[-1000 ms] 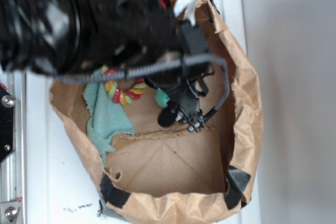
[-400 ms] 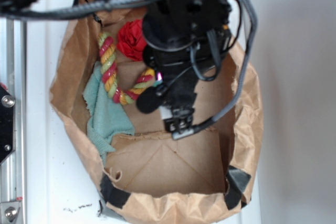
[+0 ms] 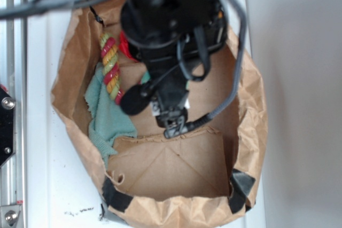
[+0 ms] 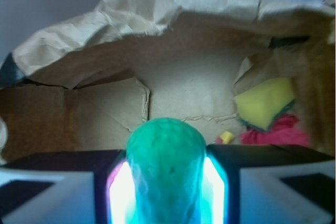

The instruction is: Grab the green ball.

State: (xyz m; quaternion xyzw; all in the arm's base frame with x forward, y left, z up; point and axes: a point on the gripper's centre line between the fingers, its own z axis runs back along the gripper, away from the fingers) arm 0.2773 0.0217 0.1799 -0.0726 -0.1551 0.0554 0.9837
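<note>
no readable text, labels or numbers in either view

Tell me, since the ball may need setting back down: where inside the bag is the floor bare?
Bare cardboard floor lies between the gripper and the bag's taped near rim. Crowded along the far left wall: teal cloth, rope toy, red toy.

The brown paper bag (image 3: pixel 251 116) is seen from directly above in the exterior view, at moderate range, with its whole opening framed. In the wrist view, the bag (image 4: pixel 157 19) is seen from above, looking down past the held ball at its floor and one wall. The bag's cardboard floor is shared by both views.
</note>
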